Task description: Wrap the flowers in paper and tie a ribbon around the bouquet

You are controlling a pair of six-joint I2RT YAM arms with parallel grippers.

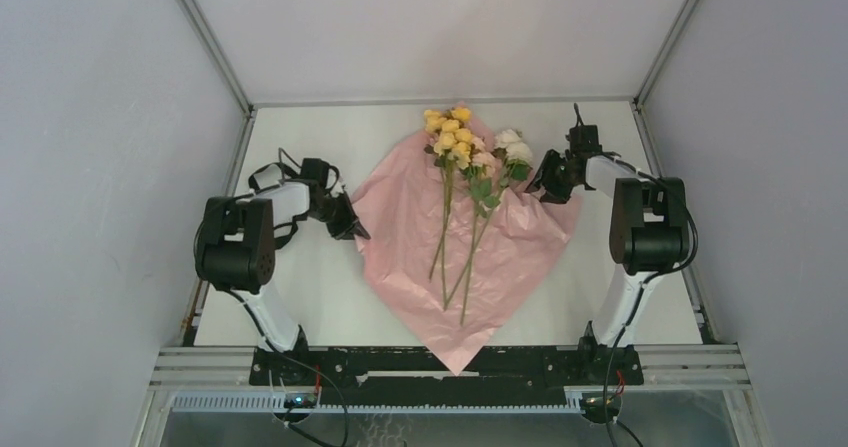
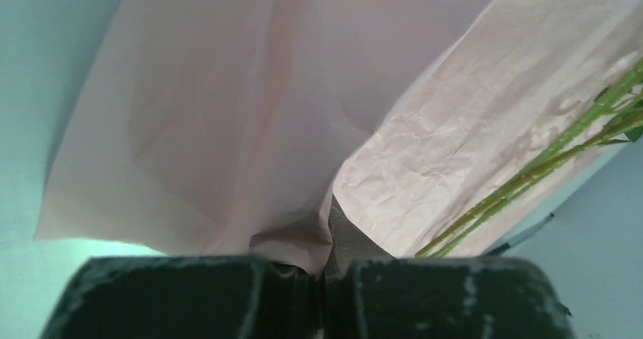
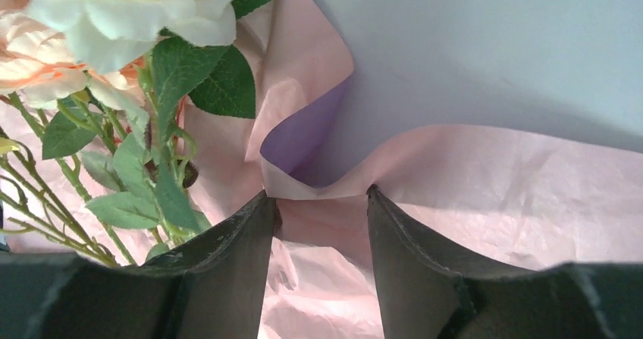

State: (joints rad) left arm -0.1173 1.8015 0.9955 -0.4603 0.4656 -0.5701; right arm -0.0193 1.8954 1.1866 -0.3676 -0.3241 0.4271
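Two corners matter. Left gripper (image 2: 322,269) is clamped on the left corner of the paper (image 1: 400,217); right gripper (image 3: 322,206) straddles the right edge, jaws apart. Flowers (image 1: 462,152) lie along its middle. We should close the right fully before lifting.

Bright, even light; close foregrounds blurred
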